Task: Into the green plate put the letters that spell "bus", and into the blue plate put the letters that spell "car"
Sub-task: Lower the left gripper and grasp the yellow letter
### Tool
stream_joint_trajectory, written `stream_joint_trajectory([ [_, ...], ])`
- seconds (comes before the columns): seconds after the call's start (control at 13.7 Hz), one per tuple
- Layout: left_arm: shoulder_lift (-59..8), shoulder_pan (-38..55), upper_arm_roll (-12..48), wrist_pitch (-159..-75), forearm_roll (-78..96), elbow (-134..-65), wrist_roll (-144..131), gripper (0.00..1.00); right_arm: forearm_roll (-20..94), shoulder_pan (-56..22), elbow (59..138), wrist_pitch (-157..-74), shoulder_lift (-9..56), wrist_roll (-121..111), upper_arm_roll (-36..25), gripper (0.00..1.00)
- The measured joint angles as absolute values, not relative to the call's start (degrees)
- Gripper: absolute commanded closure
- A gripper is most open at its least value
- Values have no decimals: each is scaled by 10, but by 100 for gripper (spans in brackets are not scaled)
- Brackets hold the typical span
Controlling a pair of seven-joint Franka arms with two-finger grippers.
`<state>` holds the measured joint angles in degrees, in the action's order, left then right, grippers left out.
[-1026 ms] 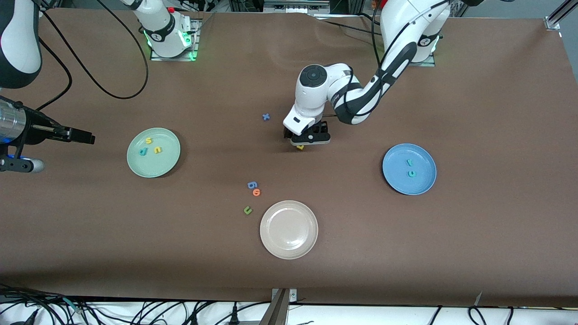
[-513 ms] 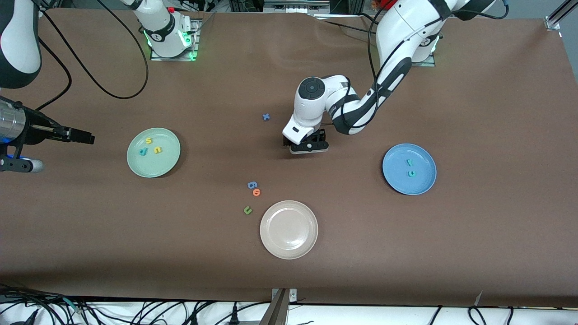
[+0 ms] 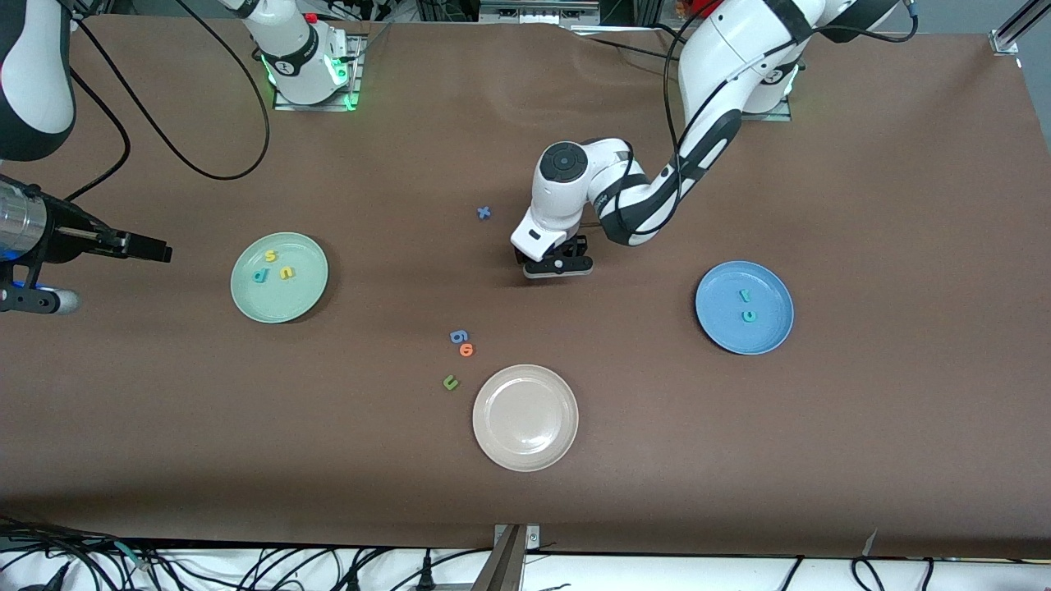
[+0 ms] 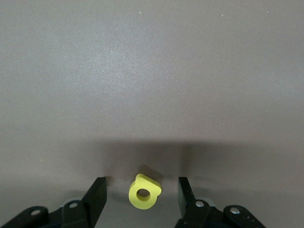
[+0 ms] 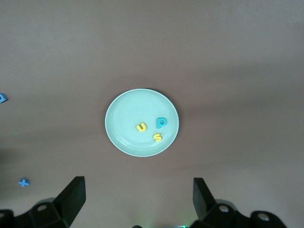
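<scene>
Yellow "a" [image 4: 144, 192] lay flat on the table [image 3: 862, 164] mid-way between the plates, between the left gripper [image 4: 142, 195] fingers, jaws part-closed with gaps either side, not touching it. Teal "r" [image 3: 745, 295] and "c" [image 3: 747, 315] sat in the blue plate [image 3: 772, 328]; "b" [image 5: 162, 122], "u" [image 5: 141, 127], "s" [image 5: 158, 137] in the green plate [image 5: 123, 114]. Right gripper [image 5: 137, 199] waited high over that plate's end, jaws wide, empty
</scene>
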<state>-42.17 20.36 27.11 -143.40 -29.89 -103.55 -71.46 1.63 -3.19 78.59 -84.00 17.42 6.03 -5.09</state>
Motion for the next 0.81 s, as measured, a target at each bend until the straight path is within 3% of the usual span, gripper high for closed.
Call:
stream_joint_trajectory([
  [0.44, -426, 203, 271, -1434, -300, -1035, -715, 57, 16, -32, 786, -840, 174, 60, -51, 0],
  [0.51, -426, 203, 271, -1434, -300, -1035, -715, 68, 16, -32, 786, -840, 174, 60, -51, 0],
  [0.81, -425, 203, 272, -1439, -300, -1033, -715, 81, 16, -32, 786, -840, 174, 60, -51, 0],
])
